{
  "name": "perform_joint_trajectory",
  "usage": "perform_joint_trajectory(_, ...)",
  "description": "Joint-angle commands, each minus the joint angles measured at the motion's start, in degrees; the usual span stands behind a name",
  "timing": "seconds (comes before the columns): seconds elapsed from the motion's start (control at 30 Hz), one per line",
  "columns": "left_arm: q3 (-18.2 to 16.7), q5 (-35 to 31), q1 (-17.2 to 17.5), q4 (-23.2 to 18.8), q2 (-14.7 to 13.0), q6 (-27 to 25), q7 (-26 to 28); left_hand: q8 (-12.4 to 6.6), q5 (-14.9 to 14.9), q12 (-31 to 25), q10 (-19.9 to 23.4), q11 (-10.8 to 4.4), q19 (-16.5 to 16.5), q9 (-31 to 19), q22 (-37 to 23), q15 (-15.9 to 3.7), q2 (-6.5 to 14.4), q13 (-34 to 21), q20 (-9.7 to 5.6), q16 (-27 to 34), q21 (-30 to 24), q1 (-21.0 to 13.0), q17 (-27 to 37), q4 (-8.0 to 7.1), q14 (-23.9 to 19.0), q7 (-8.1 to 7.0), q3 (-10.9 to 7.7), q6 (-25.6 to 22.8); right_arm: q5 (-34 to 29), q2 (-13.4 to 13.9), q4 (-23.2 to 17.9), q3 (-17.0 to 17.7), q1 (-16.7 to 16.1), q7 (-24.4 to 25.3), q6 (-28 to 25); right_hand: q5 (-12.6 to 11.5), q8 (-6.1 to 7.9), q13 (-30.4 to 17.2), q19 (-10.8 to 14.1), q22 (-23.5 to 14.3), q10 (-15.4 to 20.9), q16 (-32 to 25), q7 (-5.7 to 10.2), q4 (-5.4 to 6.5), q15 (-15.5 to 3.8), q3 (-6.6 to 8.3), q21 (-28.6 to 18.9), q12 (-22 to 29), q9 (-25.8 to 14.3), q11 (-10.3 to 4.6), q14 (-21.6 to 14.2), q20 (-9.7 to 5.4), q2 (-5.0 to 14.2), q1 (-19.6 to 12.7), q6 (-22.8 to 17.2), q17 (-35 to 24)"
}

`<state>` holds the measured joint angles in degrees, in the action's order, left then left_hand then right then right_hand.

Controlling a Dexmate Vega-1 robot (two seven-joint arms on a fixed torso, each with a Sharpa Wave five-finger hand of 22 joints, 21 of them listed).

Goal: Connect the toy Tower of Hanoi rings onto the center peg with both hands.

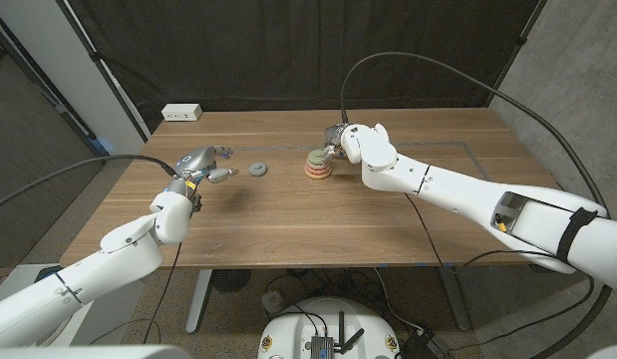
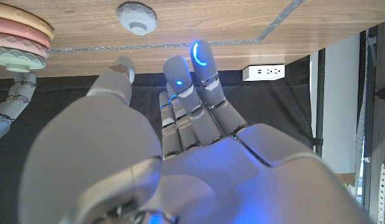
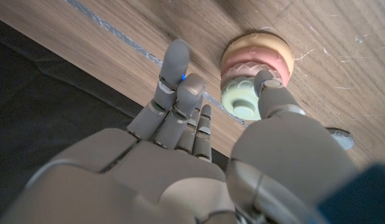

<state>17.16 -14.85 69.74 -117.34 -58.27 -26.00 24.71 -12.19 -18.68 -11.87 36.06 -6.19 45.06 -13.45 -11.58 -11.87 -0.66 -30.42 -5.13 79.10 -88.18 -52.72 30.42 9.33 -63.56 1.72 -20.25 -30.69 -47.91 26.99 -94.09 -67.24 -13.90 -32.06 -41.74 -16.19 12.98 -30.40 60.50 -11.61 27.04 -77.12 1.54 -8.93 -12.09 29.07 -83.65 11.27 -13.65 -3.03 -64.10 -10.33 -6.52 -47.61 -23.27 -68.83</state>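
Left to right, then: my left hand (image 1: 200,166) hovers with fingers apart and holding nothing, just short of the loose grey ring (image 1: 257,169) lying flat on the wooden table (image 1: 288,224), well apart from the stack. Further right, the stacked rings (image 1: 317,166), orange, pink and green, already sit on the peg, so I judge only the grey one remains. My right hand (image 1: 353,143) stands beside that stack, thumb against the green ring; whether it grips I cannot tell, and the peg itself is hidden.
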Motion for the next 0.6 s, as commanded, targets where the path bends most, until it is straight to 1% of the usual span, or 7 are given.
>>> perform_joint_trajectory(0.03,-1.3,-0.2,1.7,-2.9,-0.9,-2.6,-0.1,0.06,0.1,0.2,-0.2,-0.39,0.3,-0.1,-0.3,-0.66,0.1,-0.1,-6.83,0.2,-0.4,-0.1,0.0,0.02,-0.3,-0.04,-0.27,0.3,-1.3,3.2,-6.7,4.9,-6.4,7.8,-3.4,0.0,0.75,0.3,0.7,-0.1,2.3,-0.6,0.43,-0.53,-0.66,1.3,0.0,0.9,-0.6,-1.35,-1.3,-2.48,1.73,-1.9,-1.1,-0.4)
perform_joint_trajectory(0.07,-1.3,-0.4,1.8,-3.2,-1.1,-2.9,-0.1,0.05,0.1,0.2,-0.3,-0.39,0.3,-0.1,-0.3,-0.67,0.1,-0.1,-6.83,0.2,-0.4,-0.1,0.0,0.02,-0.3,-0.04,-0.27,0.3,-1.2,3.6,-7.4,5.4,-7.0,8.6,-3.3,0.1,1.21,0.3,1.1,-0.2,3.6,-1.2,1.0,-0.74,-0.65,1.5,-0.2,1.4,-0.8,-2.67,-2.0,-2.46,1.94,-2.7,-2.0,-0.8)
perform_joint_trajectory(0.13,-1.5,-0.7,2.3,-3.6,-1.4,-3.0,0.0,0.06,0.1,0.2,-0.4,-0.18,0.2,-0.2,-0.2,-0.67,0.1,0.0,-6.83,0.1,-0.3,-0.1,0.0,0.02,-0.2,-0.03,-0.3,0.4,-1.7,4.1,-8.4,5.9,-8.0,9.8,-3.5,0.1,1.73,0.1,1.5,-0.4,4.4,-1.8,1.5,-0.87,-0.66,1.62,-0.4,1.7,-1.0,-3.06,-2.7,-2.47,1.97,-3.4,-3.0,-1.1)
perform_joint_trajectory(0.27,-1.8,-0.4,2.3,-3.6,-1.6,-2.7,-0.4,0.07,0.1,0.2,-0.4,-0.24,0.2,-0.2,-0.2,-0.68,0.1,0.0,-6.84,0.1,-0.3,-0.1,-0.1,0.02,-0.2,-0.07,-0.31,0.4,-1.8,4.6,-9.6,7.1,-9.7,11.4,-4.3,0.2,2.25,-0.2,1.8,-0.6,5.3,-2.2,1.66,-0.84,-0.66,1.68,-0.6,1.9,-1.4,-3.68,-3.1,-2.46,1.92,-3.9,-3.7,-1.1)
perform_joint_trajectory(0.4,-1.4,-1.1,1.6,-3.8,-1.7,-3.0,-0.8,0.06,0.1,0.2,-0.4,-0.33,0.2,-0.2,-0.2,-0.68,0.1,0.0,-6.85,0.5,-0.3,-0.1,0.2,0.04,-0.6,-0.06,-0.33,0.5,-1.4,5.6,-11.1,8.9,-11.7,13.5,-4.6,0.2,2.68,-0.4,1.9,-0.6,5.5,-2.6,1.76,-0.74,-0.64,1.79,-0.7,1.9,-1.6,-3.65,-3.5,-2.47,2.12,-4.2,-4.5,-1.3)
perform_joint_trajectory(0.47,-1.6,-0.8,1.3,-3.9,-1.3,-2.7,-0.7,0.06,0.1,0.1,-0.4,-0.28,0.2,-0.2,-0.2,-0.68,0.1,0.0,-6.84,0.0,-0.3,-0.1,-0.3,0.03,-0.2,-0.07,-0.34,0.5,-1.1,6.2,-12.0,9.8,-12.6,14.0,-5.0,0.2,2.83,-0.4,1.9,-0.6,5.6,-2.7,1.84,-0.7,-0.63,1.84,-0.6,2.0,-1.7,-3.7,-3.7,-2.47,2.23,-4.3,-4.8,-1.4)
perform_joint_trajectory(0.6,-0.3,-1.8,-0.2,-4.0,-0.7,-3.8,-1.2,0.04,0.1,0.1,-0.4,-0.45,0.2,-0.2,-0.1,-0.68,0.1,0.0,-6.85,0.1,-0.3,-0.2,-0.2,0.05,-0.3,-0.09,-0.34,0.5,0.3,7.8,-14.1,12.2,-14.8,16.2,-4.8,0.2,2.97,-0.5,1.9,-0.6,5.9,-3.0,1.98,-0.67,-0.63,1.95,-0.6,2.0,-1.8,-3.86,-3.9,-2.48,2.39,-4.5,-5.0,-1.4)
